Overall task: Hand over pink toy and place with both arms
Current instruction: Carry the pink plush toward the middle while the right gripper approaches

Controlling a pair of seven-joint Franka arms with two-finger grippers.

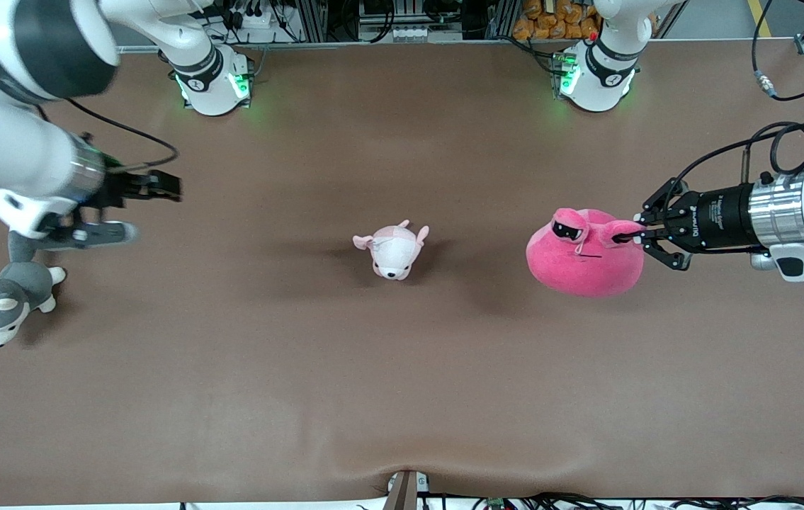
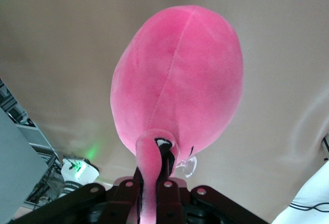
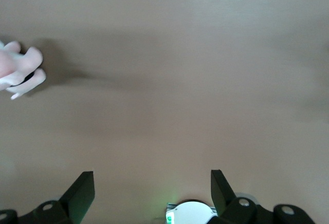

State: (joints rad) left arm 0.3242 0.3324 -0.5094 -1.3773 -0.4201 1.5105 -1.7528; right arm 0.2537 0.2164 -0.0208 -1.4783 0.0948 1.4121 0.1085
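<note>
The pink toy (image 1: pixel 582 255) is a round hot-pink plush with droopy dark eyes. It hangs high above the table toward the left arm's end. My left gripper (image 1: pixel 634 238) is shut on one of its small ear flaps. In the left wrist view the toy's body (image 2: pixel 180 80) swells out past the left gripper (image 2: pixel 153 183), and the pinched flap runs between the fingers. My right gripper (image 1: pixel 164 186) hovers open and holds nothing, over the table toward the right arm's end. In the right wrist view the right gripper (image 3: pixel 151 190) has only bare table between its fingers.
A small pale pink-and-white puppy plush (image 1: pixel 394 251) lies mid-table; part of it shows in the right wrist view (image 3: pixel 18 70). A grey-and-white husky plush (image 1: pixel 1 297) lies under the right arm. The brown table cover (image 1: pixel 373 397) has a crease at its near edge.
</note>
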